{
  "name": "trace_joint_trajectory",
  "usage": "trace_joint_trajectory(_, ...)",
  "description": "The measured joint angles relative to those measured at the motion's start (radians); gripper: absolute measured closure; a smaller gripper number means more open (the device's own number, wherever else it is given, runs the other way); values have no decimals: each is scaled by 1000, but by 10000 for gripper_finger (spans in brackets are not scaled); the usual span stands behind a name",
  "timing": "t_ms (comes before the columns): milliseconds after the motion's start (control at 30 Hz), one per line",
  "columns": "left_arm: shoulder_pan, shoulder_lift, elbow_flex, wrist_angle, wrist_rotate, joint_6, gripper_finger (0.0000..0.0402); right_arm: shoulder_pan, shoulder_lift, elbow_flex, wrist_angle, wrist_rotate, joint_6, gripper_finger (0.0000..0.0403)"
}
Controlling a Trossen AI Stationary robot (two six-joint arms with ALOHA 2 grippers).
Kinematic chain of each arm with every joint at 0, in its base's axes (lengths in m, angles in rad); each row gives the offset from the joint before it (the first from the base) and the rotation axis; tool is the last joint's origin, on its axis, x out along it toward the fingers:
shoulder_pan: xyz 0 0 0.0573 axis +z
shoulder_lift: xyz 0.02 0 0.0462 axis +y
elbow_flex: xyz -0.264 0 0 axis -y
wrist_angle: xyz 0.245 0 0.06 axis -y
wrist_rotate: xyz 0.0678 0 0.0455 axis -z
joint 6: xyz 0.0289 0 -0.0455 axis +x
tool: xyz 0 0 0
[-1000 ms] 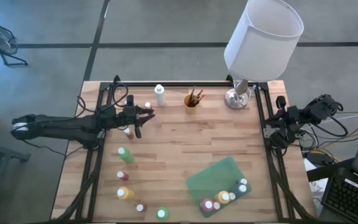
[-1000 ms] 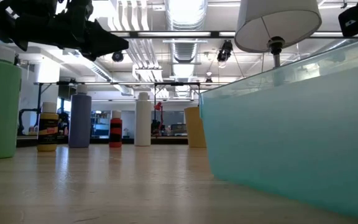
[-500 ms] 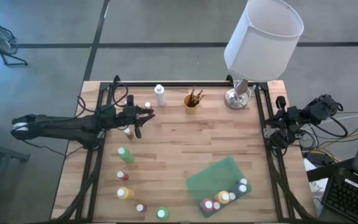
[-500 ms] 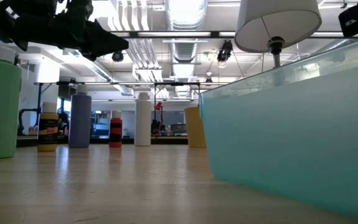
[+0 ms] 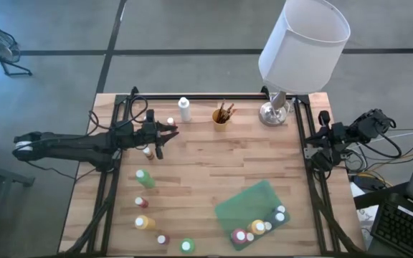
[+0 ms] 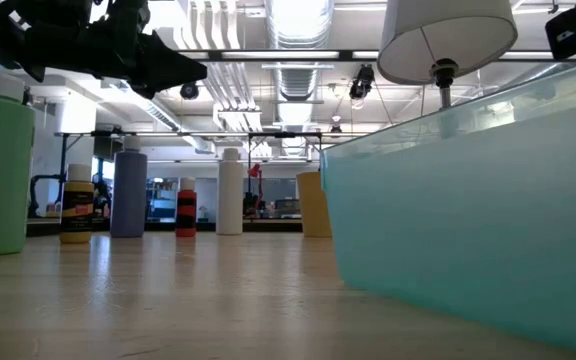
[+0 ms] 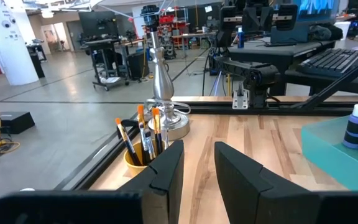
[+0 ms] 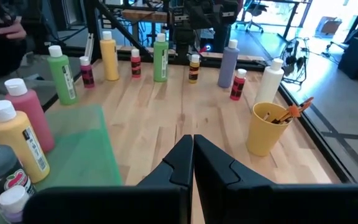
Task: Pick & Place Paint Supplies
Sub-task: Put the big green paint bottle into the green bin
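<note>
The left arm lies stretched out low and almost level, coming from the table's left side toward the middle of its far half. The left gripper [image 5: 169, 133] hangs above the wood, and in its wrist view the two dark fingers [image 7: 166, 168] stand a little apart with nothing between them. The right arm is folded up at the right edge of the table, outside the working area. The right gripper [image 8: 191, 155] points across the table, and its fingers are pressed together, empty.
</note>
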Motion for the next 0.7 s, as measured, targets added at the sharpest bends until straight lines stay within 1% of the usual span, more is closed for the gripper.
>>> trace_joint_trajectory(200, 0, 0, 0, 0, -21, 9, 305, 0, 0, 0, 0, 0, 0, 394)
trace_joint_trajectory(567, 1, 0, 0, 0, -29, 12, 305, 0, 0, 0, 0, 0, 0, 394)
trace_joint_trajectory(700, 7, -14, 4, 0, -113, 15, 305, 0, 0, 0, 0, 1, 0, 394)
